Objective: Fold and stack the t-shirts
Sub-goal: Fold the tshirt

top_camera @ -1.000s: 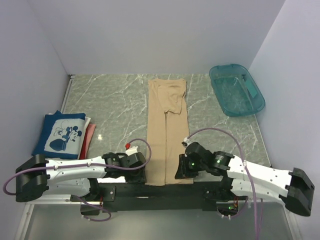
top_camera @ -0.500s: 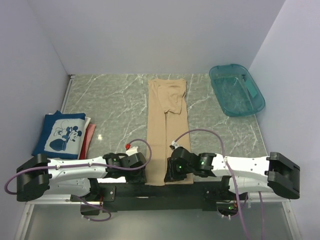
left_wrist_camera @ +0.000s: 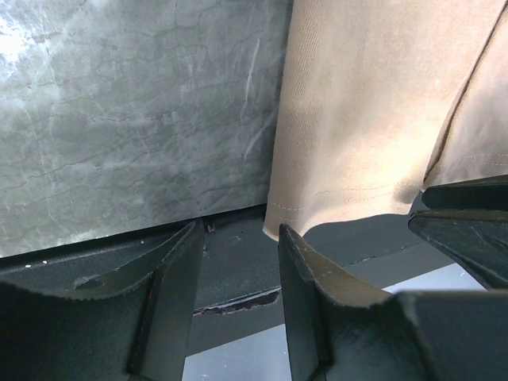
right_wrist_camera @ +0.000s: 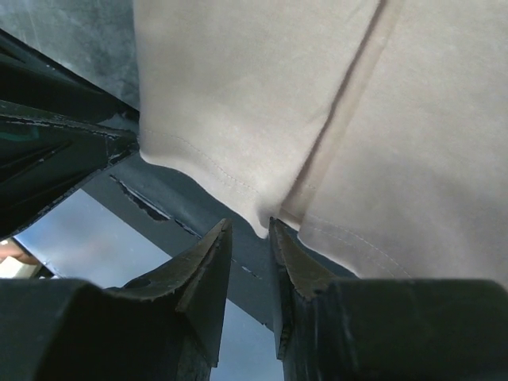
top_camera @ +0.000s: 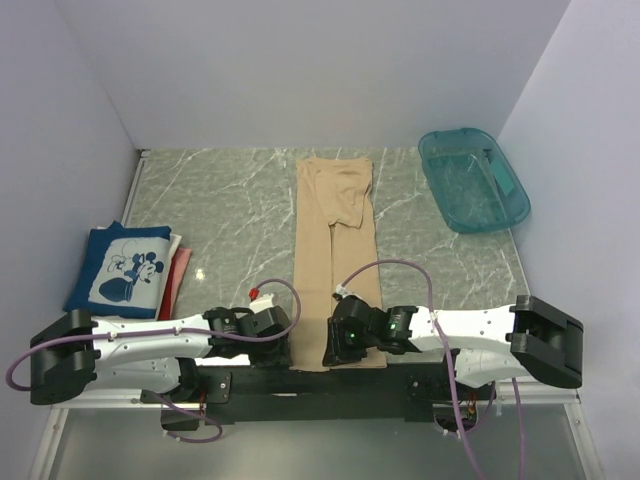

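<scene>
Claws poised at the hem of the tan t-shirt [top_camera: 335,250], bottom centre.
We see the left gripper [left_wrist_camera: 238,230] gaping at its corner and the right gripper [right_wrist_camera: 250,226] barely apart; pinching one layer could skew the fold.

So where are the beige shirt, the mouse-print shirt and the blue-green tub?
beige shirt [top_camera: 335,250]: top view, middle of the long folded cloth.
mouse-print shirt [top_camera: 120,272]: top view, on the white print.
blue-green tub [top_camera: 462,192]: top view, bare floor of the tub.
</scene>
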{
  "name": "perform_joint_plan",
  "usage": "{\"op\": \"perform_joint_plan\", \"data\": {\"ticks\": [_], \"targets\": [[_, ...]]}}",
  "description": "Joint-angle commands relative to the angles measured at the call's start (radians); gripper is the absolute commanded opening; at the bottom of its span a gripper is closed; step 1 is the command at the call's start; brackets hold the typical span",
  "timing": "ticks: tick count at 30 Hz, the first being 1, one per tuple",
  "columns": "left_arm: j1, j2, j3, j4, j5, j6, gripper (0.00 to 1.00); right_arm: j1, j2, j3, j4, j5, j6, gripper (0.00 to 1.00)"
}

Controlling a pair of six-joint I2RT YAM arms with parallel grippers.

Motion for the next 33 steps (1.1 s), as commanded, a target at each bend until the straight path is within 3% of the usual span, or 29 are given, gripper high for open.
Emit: {"op": "perform_joint_plan", "data": {"ticks": [1,33], "targets": [[-0.004,-0.023,-0.008,0.008,-0.012,-0.014,0.48,0.007,0.01,0.032,0.048,0.011,0.011,0.33],[-0.004,-0.026,-0.014,0.017,-0.011,-0.022,0.47,0.025,-0.001,-0.031,0.036,0.029,0.04,0.35]]}}
